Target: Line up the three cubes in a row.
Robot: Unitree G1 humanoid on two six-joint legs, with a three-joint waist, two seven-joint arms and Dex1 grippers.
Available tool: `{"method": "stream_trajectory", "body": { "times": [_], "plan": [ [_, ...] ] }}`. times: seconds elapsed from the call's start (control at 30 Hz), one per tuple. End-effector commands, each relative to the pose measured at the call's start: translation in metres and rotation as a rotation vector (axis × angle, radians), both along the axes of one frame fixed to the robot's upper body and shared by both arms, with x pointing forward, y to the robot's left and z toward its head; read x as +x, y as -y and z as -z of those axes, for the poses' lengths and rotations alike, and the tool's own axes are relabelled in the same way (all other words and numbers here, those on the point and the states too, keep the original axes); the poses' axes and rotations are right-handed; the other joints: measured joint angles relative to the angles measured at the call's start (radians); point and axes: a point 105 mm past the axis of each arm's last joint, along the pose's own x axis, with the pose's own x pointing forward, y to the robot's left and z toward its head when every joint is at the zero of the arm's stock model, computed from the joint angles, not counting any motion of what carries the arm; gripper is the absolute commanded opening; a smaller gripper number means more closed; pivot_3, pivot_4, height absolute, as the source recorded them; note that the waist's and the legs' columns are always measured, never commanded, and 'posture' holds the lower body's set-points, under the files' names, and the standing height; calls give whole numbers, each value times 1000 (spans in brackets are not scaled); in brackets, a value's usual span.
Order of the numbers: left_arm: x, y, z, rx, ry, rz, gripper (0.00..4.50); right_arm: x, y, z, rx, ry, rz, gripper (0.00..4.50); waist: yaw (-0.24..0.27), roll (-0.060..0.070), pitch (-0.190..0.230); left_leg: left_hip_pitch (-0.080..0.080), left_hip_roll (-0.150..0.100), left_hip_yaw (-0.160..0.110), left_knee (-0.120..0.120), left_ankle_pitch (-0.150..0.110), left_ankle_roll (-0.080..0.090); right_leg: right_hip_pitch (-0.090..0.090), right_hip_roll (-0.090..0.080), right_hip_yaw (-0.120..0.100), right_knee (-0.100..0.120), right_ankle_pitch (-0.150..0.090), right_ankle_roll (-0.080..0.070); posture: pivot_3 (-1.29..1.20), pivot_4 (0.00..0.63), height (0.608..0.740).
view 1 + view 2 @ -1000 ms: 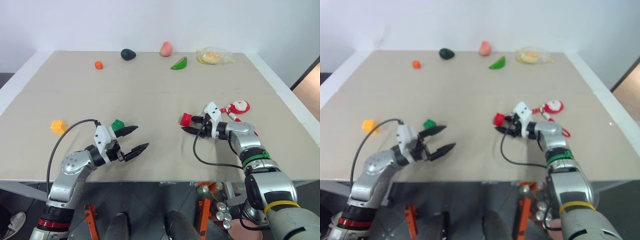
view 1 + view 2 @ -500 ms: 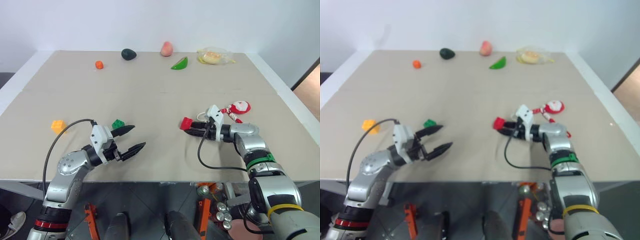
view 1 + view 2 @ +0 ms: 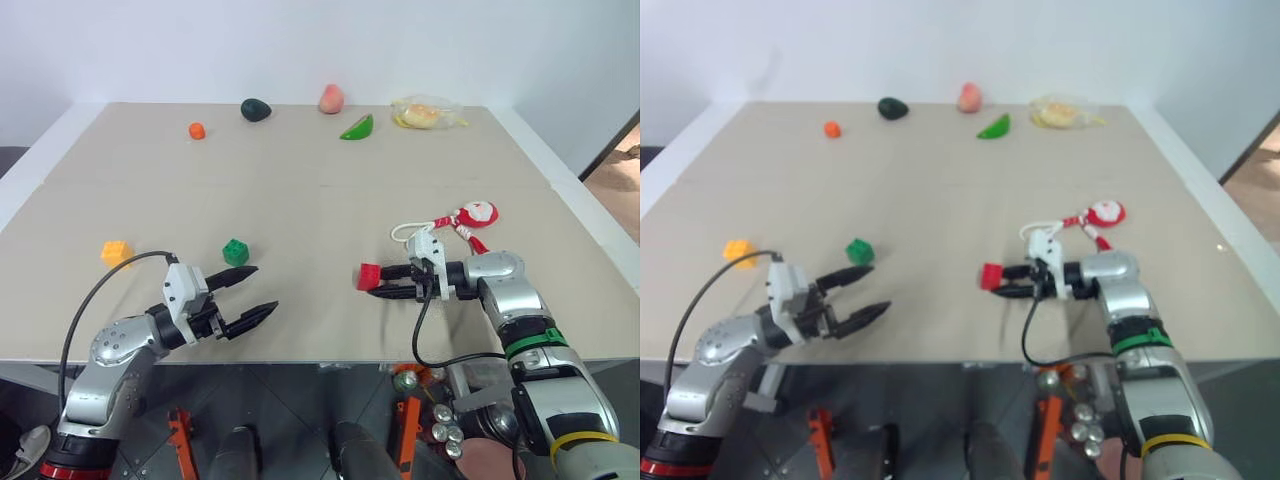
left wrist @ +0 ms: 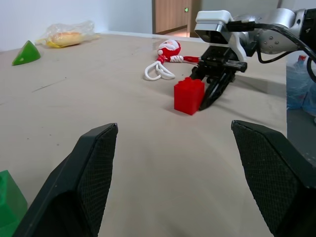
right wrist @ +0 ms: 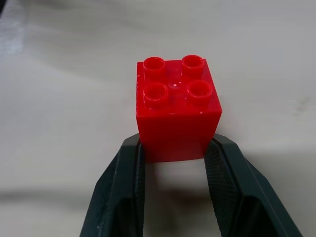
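Both arms are silver metal with black jaws and white wrist cameras — black cables loop out; green and yellow bands ring the right arm.

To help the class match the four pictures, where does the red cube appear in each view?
Left eye view: red cube, right of centre, between the right gripper fingers.
Right eye view: left of the Santa toy.
Left wrist view: upper middle, Santa toy behind.
Right wrist view: centre, studs up, fingers clamping it.
Shared landmark: the right gripper.

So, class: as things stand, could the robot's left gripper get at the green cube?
Probably yes. The left gripper is open, the green cube sits just outside its far finger, and only bare table lies between them.
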Motion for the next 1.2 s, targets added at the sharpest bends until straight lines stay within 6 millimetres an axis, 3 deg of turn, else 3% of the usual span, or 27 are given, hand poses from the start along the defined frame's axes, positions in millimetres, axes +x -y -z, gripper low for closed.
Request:
{"method": "stream_trajectory", "body": {
  "times": [0.03,0.27,0.33,0.5,0.77,1.0,1.1,1.2],
  "plan": [
    [-5,-3,-13,-2,45,0,3820,-6,-5,1,-21,-4,-61,1167,0,0,0,0,0,0,0,0,0,0,0,0,0,0,0,0,150,740],
    [-4,-5,-13,-6,35,-9,3820,-3,-7,7,-45,-13,-49,1167,0,0,0,0,0,0,0,0,0,0,0,0,0,0,0,0,150,740],
    [-4,-5,-13,-6,33,-12,3820,1,-6,7,-43,-19,-19,2197,-1,0,0,1,0,0,0,0,0,0,0,0,0,0,-1,0,150,740],
    [-3,-9,-13,-12,25,-25,3820,7,-3,5,-50,11,17,3888,-8,-2,-1,6,1,1,1,0,0,3,0,0,0,4,-5,0,150,740],
    [8,-20,-18,-68,18,-92,3820,10,22,-16,-90,79,55,3888,-12,-2,0,6,-4,1,2,3,-1,0,-4,2,0,5,-7,0,150,740],
    [15,-26,-23,-133,12,-158,3820,15,58,-57,-87,202,165,3888,-8,-2,0,1,-4,4,-2,2,0,-2,-6,1,0,2,0,0,150,740],
    [19,-30,-24,-137,18,-198,3820,13,64,-70,-58,240,191,3888,-8,-2,0,1,-3,1,-4,-2,0,-1,-3,1,0,-2,3,0,150,740],
    [32,-39,-25,-133,37,-298,3820,9,57,-82,38,252,196,3888,-6,-2,0,1,-2,-1,-5,-5,2,-1,-1,1,0,-2,3,0,150,740]
  ]
}}
